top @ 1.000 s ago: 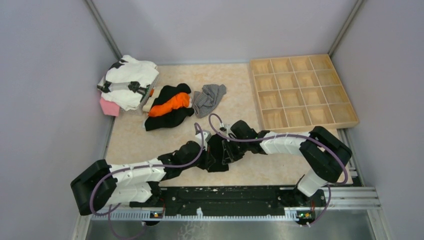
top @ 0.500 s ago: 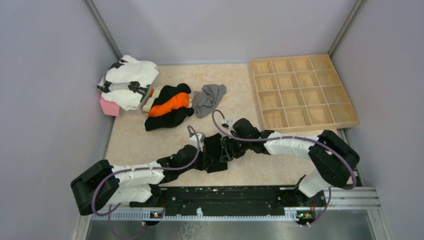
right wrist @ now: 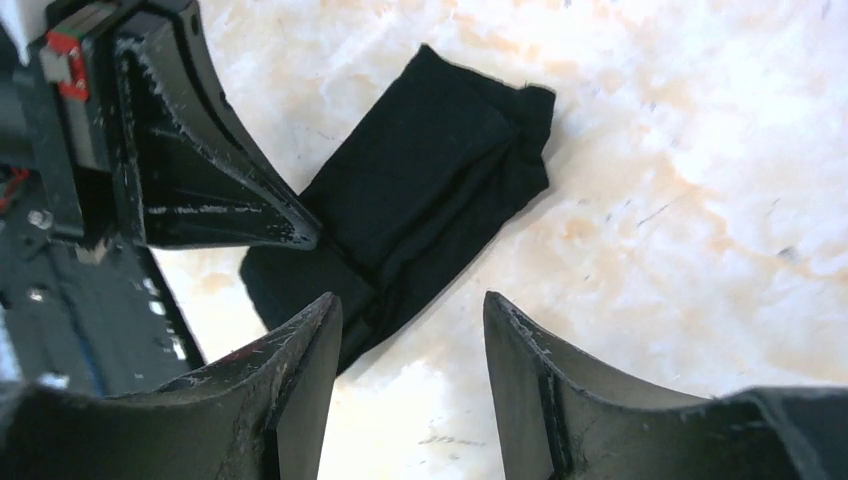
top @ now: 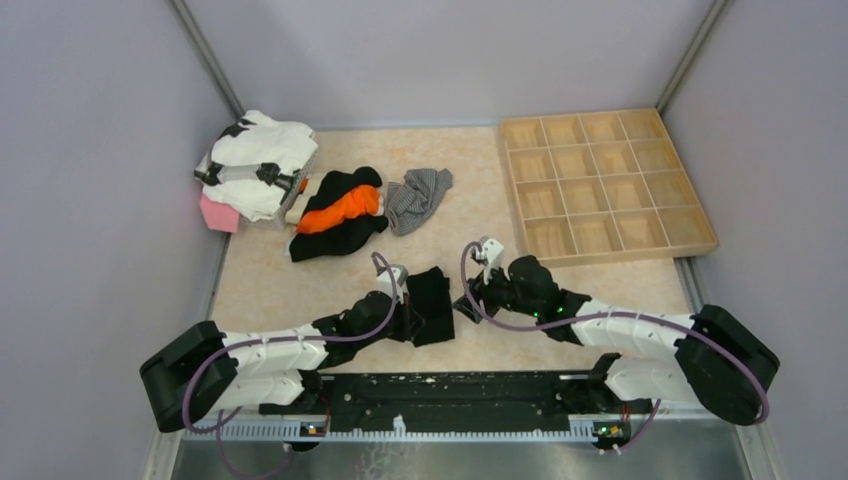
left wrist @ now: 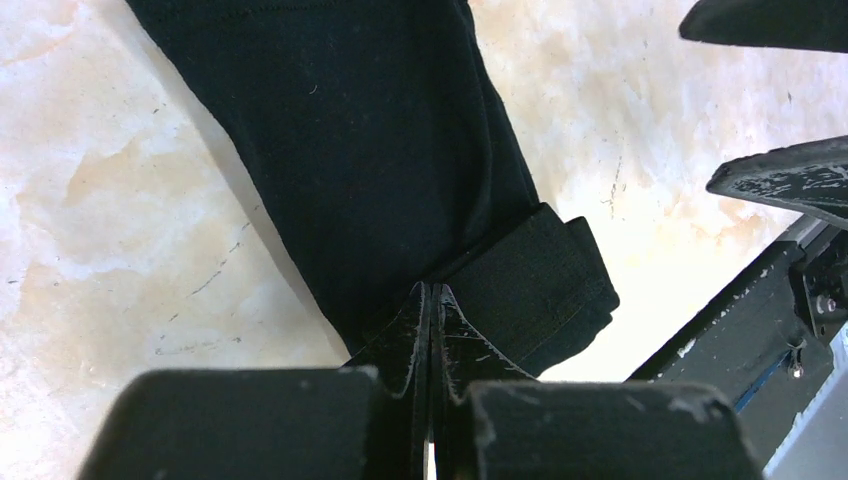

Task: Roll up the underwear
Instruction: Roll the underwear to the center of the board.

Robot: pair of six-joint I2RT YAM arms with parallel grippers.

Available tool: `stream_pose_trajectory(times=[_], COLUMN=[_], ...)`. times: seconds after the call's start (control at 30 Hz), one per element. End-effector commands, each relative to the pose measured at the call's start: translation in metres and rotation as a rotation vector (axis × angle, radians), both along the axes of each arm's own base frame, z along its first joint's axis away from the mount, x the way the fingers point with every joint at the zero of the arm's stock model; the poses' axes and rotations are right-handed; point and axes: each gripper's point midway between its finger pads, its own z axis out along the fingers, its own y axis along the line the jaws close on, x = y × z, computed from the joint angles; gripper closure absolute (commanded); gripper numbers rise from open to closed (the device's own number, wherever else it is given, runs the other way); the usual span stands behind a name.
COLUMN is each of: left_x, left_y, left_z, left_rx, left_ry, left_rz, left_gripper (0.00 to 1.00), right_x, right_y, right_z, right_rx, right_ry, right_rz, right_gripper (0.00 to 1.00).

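On the marbled table (top: 270, 280), the black underwear (top: 430, 300) lay folded near the front. The left gripper (left wrist: 432, 300) was shut tight, tips on its end. The right gripper (right wrist: 410, 310) was part-open, empty, just beside.

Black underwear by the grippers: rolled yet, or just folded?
Folded, not rolled: the black underwear lies as a flat narrow strip, with only one end turned over, at the tips of the shut left gripper.
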Motion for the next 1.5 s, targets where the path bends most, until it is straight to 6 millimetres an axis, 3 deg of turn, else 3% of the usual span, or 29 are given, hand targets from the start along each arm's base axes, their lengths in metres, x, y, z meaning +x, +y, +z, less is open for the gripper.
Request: stream_pose_trajectory(times=[0.0,0.07,0.2,0.3,0.47,0.67,0.77,0.97,1.2,1.3,1.47], left_x=[-0.017,-0.017,-0.018,-0.020,-0.021,-0.020,-0.021,-0.022,-0.022,-0.022,-0.022], left_y=[0.030,0.032,0.035,0.036,0.034,0.032,0.031,0.029,0.028,0.028,0.028], left_z=[-0.039,-0.040,-0.045,-0.049,-0.051,-0.049,-0.049,-0.052,-0.051,-0.049,-0.049], left_rx=[0.148,0.154,0.165,0.173,0.182,0.181,0.187,0.197,0.196,0.194,0.196], left_ry=[0.084,0.090,0.110,0.126,0.131,0.124,0.123,0.129,0.128,0.125,0.123], left_rz=[0.012,0.022,0.037,0.040,0.029,0.013,0.004,-0.015,-0.022,-0.024,-0.026], left_gripper=[1.00,1.00,1.00,1.00,1.00,1.00,1.00,1.00,1.00,1.00,1.00], right_x=[0.019,0.010,-0.028,-0.057,-0.077,-0.083,-0.074,-0.057,-0.051,-0.049,-0.048], right_y=[0.011,0.016,0.027,0.031,0.041,0.044,0.043,0.045,0.050,0.052,0.053], right_z=[0.062,0.062,0.044,0.032,0.018,-0.009,-0.022,-0.029,-0.039,-0.041,-0.043], right_rx=[0.106,0.032,-0.141,-0.176,-0.203,-0.303,-0.379,-0.450,-0.475,-0.486,-0.482], right_ry=[-0.491,-0.598,-0.820,-0.978,-1.066,-1.106,-1.146,-1.223,-1.247,-1.253,-1.251], right_rz=[0.131,0.257,0.598,0.812,0.911,0.986,0.995,0.945,0.937,0.935,0.926], right_gripper=[0.46,0.46,0.46,0.46,0.47,0.47,0.47,0.48,0.50,0.55,0.71])
